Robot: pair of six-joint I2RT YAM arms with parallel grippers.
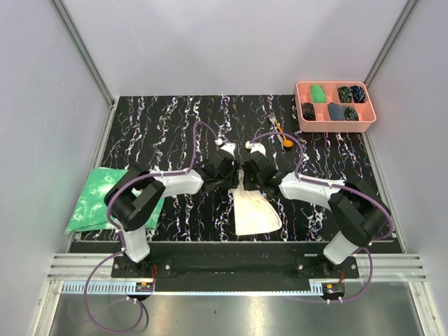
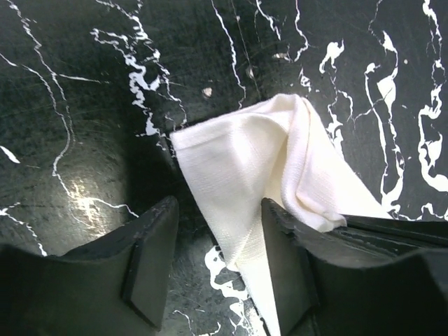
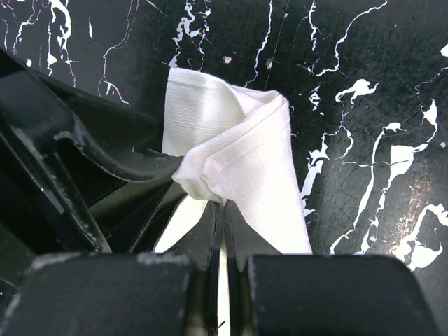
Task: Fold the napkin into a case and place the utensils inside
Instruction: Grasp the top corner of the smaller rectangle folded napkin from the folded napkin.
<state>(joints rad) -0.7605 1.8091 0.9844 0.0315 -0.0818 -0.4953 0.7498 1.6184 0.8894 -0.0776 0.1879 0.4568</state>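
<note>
Looking down, top view: both arms reach in over the middle of the black marbled table and meet tip to tip.
Napkin, top view: the napkin lies between the arms, wide at its near end and narrowing toward the grippers.
Grippers, top view: left gripper and right gripper stand just beside each other over the cloth's far end; jaw state cannot be told here.
Utensils, top view: the utensils lie on the table beyond the right gripper, apart from the cloth, near the pink tray.
Other item, top view: a green cloth lies at the table's left edge.
Left gripper, left wrist view: the left gripper has its fingers apart; the napkin runs between them, close against one finger, unclamped.
Right gripper, right wrist view: the right gripper has its fingers pressed together on a raised fold of the napkin.
</note>
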